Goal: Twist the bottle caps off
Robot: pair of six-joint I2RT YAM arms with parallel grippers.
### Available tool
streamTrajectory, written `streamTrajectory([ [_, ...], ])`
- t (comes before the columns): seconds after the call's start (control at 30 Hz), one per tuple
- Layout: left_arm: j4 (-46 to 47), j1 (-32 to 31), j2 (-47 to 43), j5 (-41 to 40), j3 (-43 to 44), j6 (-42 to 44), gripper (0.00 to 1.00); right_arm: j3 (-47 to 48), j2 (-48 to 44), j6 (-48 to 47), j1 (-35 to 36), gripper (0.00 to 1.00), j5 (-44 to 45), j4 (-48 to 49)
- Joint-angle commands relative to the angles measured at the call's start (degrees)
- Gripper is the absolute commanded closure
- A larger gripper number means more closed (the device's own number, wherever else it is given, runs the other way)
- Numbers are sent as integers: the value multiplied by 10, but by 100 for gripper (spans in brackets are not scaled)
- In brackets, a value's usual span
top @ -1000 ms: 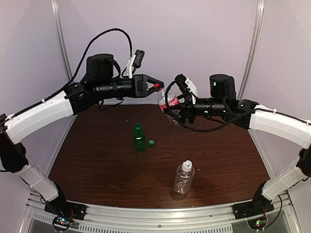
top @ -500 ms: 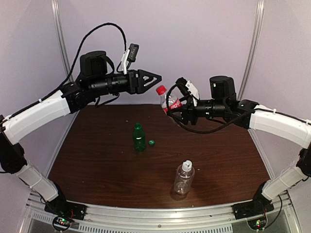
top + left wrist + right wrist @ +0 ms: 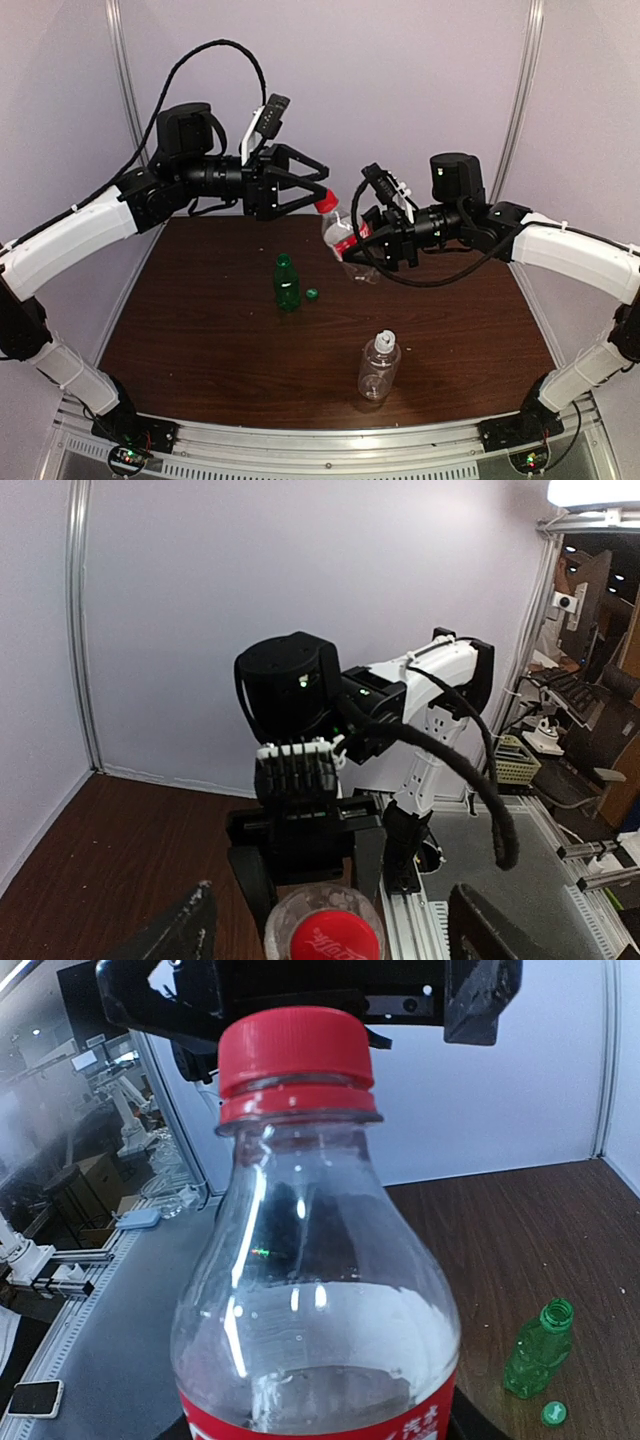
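Note:
My right gripper (image 3: pixel 362 240) is shut on the short clear bottle with a red label (image 3: pixel 343 234), holding it tilted above the table's back. Its red cap (image 3: pixel 326 201) is on the neck (image 3: pixel 293 1050). My left gripper (image 3: pixel 322 190) is open, one finger on each side of the red cap (image 3: pixel 335 941) and clear of it. The slim green bottle (image 3: pixel 287 282) stands uncapped mid-table with its green cap (image 3: pixel 313 294) lying beside it. The larger clear ribbed bottle (image 3: pixel 379 367) stands nearer the front, its white-grey cap (image 3: pixel 385 341) on.
The dark wooden table (image 3: pixel 200 340) is ringed by pale walls and metal posts (image 3: pixel 125 80). A black cable (image 3: pixel 215 55) loops over the left arm, another (image 3: pixel 420 275) hangs below the right wrist. An aluminium rail (image 3: pixel 330 445) runs along the front edge.
My left gripper let go of the red cap, drew back left, turned its wrist and came back open around the cap. The right arm turned its wrist and tilted the bottle further.

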Motion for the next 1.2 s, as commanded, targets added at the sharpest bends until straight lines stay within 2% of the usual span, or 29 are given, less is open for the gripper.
streamTrajectory([
  [0.0, 30, 1, 1, 73, -9, 17, 23, 18, 9, 58, -3, 55, -92, 55],
  [0.3, 59, 1, 19, 94, -12, -13, 56, 18, 16, 72, -3, 55, -92, 70],
  [0.5, 67, 1, 25, 94, -14, -21, 66, 19, 16, 75, -3, 56, -76, 71],
  [0.6, 65, 1, 26, 80, -12, -30, 77, 20, 13, 69, -4, 56, -30, 60],
  [0.73, 52, 0, 26, -7, -5, -57, 94, 27, 4, 43, -4, 56, 100, 16],
  [0.87, 39, -4, 22, -168, -5, -124, 96, 18, -5, 18, 0, 56, 269, 10],
  [0.97, 29, -11, 19, -277, -11, -187, 93, -12, -12, 9, 4, 56, 353, 43],
  [1.1, 38, -21, 28, -350, -5, -207, 82, -33, -14, 1, 13, 56, 429, 70],
  [1.17, 39, -21, 38, -358, 1, -205, 79, -39, -15, -6, 21, 56, 459, 89],
])
